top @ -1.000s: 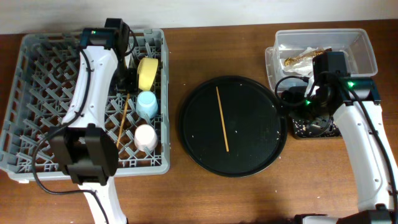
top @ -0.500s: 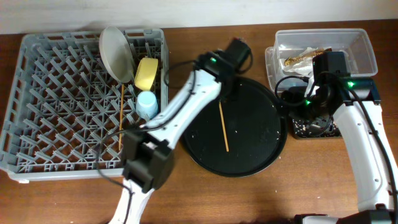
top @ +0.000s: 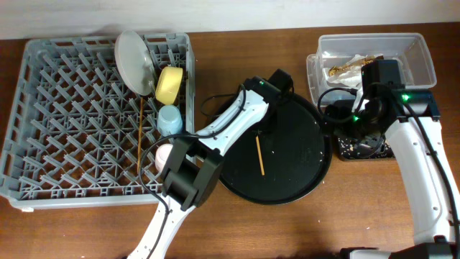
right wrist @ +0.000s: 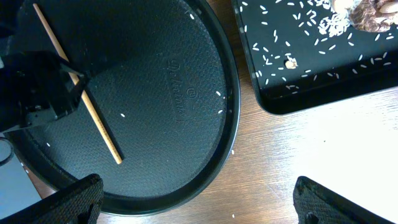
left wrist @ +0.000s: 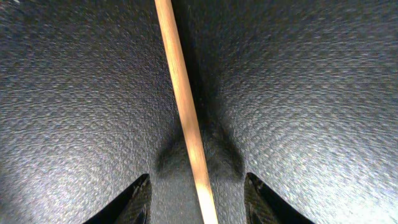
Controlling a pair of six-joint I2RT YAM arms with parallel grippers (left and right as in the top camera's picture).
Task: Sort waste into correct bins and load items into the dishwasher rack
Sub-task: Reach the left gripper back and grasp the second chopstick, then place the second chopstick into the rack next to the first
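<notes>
A wooden chopstick point(top: 260, 157) lies on the large round black tray point(top: 287, 180). My left gripper point(top: 261, 126) is low over its upper end. In the left wrist view the chopstick point(left wrist: 184, 106) runs between my open fingertips point(left wrist: 138, 202), untouched. The other chopstick point(top: 141, 138), white plate point(top: 133, 57), yellow bowl point(top: 169, 84), light-blue cup point(top: 170, 120) and white cup point(top: 164, 154) sit in the grey rack point(top: 65, 93). My right gripper point(top: 346, 121) is open and empty over the table beside the black rectangular tray point(top: 343, 149). Napkin and wrapper point(top: 349, 67) lie in the clear tub point(top: 417, 50).
In the right wrist view the black rectangular tray point(right wrist: 292, 87) holds rice grains and brown food scraps point(right wrist: 367, 15). A few grains lie on the round tray point(right wrist: 186, 124) and on the wood. My left arm crosses the rack's right edge.
My left arm left the rack, where the plate now stands, swung right to the round tray and came down over the chopstick. The right arm has not moved.
</notes>
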